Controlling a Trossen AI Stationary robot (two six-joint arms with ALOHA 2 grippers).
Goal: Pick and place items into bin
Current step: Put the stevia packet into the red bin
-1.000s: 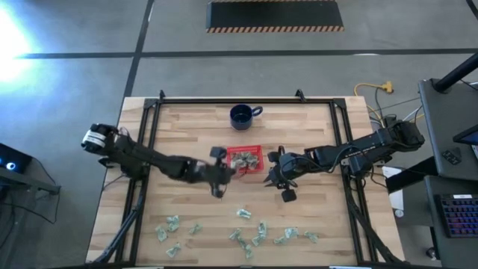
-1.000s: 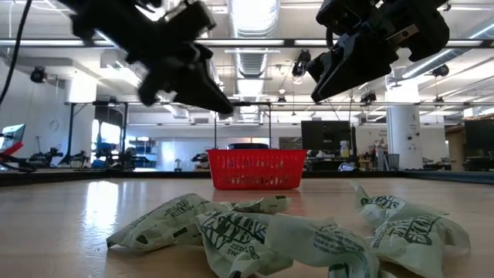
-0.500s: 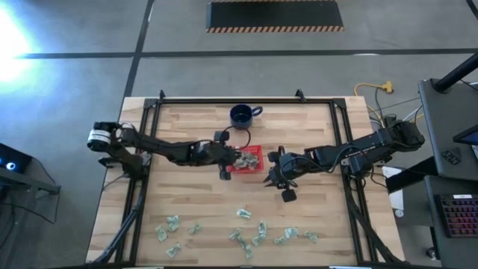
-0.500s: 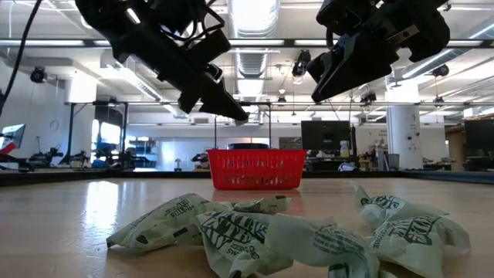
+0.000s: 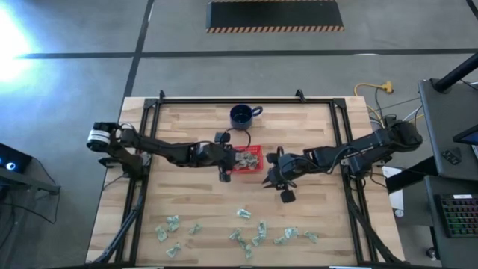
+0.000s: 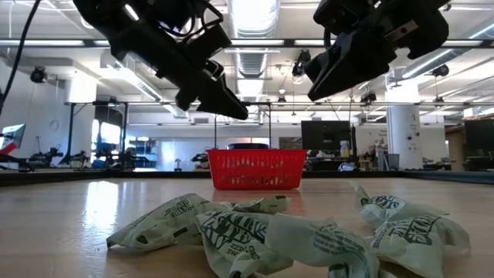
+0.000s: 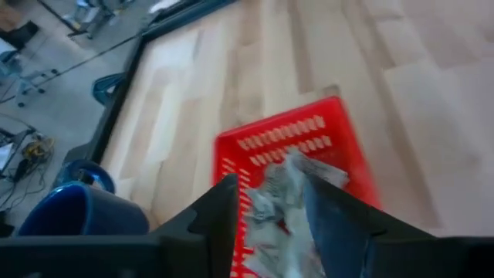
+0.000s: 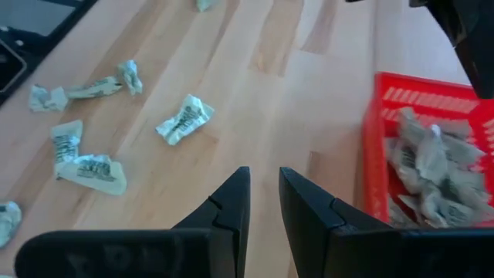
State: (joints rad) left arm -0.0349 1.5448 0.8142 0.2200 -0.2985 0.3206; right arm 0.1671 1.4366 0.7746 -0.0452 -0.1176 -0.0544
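The red bin [image 5: 256, 169] stands mid-table with several crumpled green-and-white items [image 8: 432, 166] piled in it. More items [image 5: 246, 232] lie loose along the table's near edge. My left gripper [image 7: 268, 189] hangs open above the bin's left part [image 7: 278, 131], and the pile [image 7: 289, 181] shows through the gap between its fingers. My right gripper [image 8: 262, 181] hovers above the bare table just right of the bin and nearer than it. Its fingers stand a little apart with nothing between them.
A dark blue mug [image 5: 240, 115] stands just beyond the bin, toward the far edge. Black frame rails [image 5: 149, 149] run along the table's left, right and far sides. Bare wood lies between the bin and the loose items [image 8: 185, 120].
My left gripper has swung from the bin's near left toward the far edge and the right, ending over the bin's left part. It is still moving slightly, and its fingers are opening.
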